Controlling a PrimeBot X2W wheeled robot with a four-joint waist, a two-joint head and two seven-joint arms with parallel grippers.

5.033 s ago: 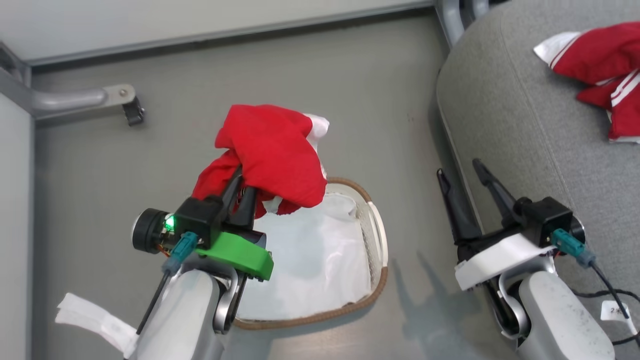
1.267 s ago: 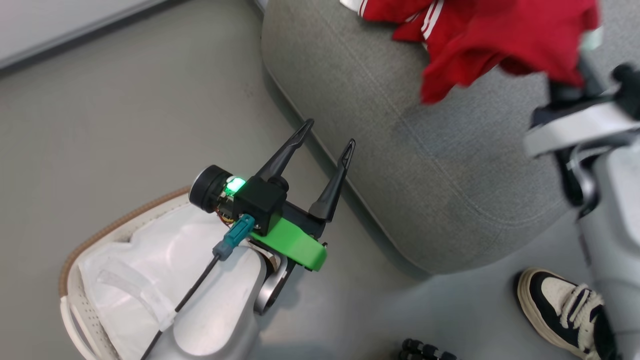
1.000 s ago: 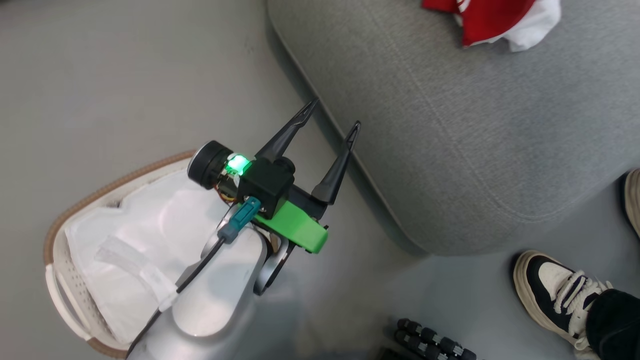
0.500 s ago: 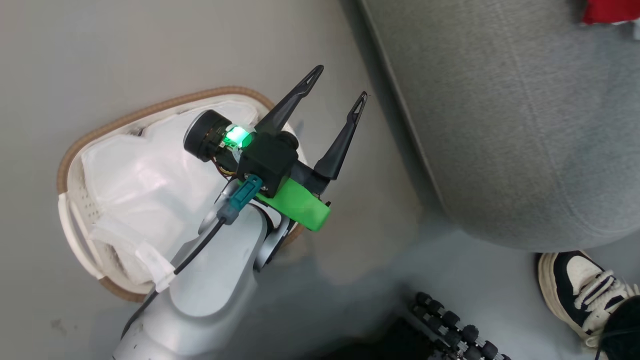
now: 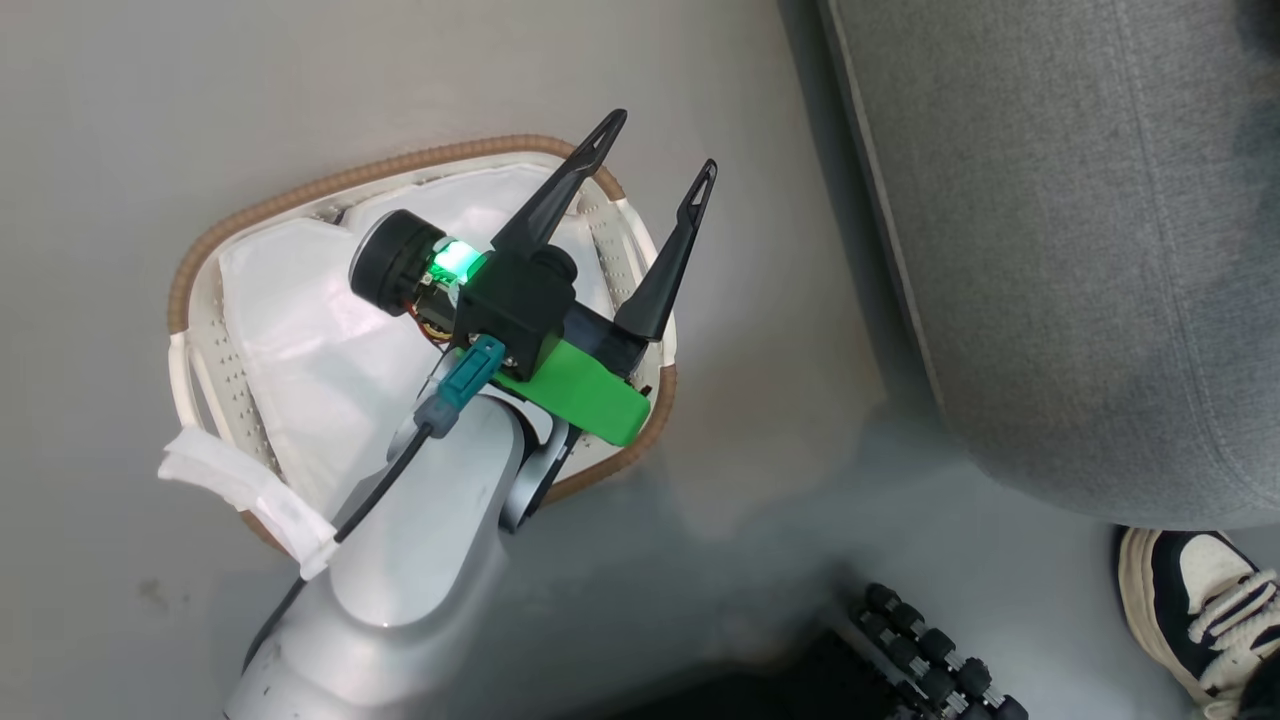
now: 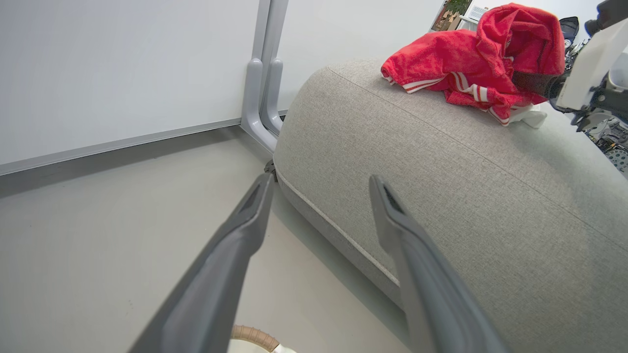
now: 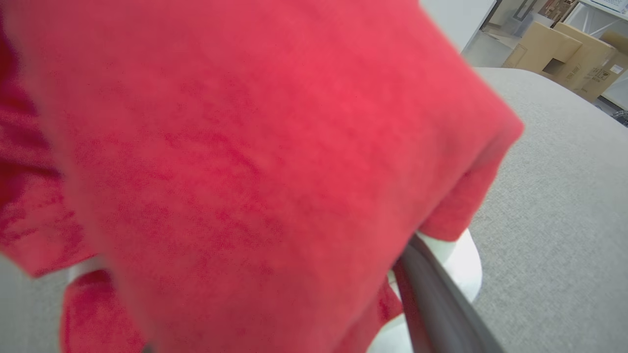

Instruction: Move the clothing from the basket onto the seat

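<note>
1. Grey floor (image 5: 100, 100) lies under the basket (image 5: 200, 270), which holds a white liner sheet (image 5: 300, 330).
2. Left gripper (image 5: 658, 145) hovers above it, fingers spread wide, gripping nothing.
3. Red clothing (image 6: 466, 63) lies heaped on the seat (image 6: 392, 186), well apart from those fingers.
4. Right gripper (image 6: 539, 84) meets the heap; cloth drapes over it, its fingers spread wide.

1 basket (image 5: 400, 163), 1 liner (image 5: 300, 330), 1 seat (image 5: 1080, 250), 1 red clothing pile (image 6: 456, 59) (garment qty unclear), 1 shoe (image 5: 1195, 600), 2 cardboard boxes (image 7: 544, 49).
</note>
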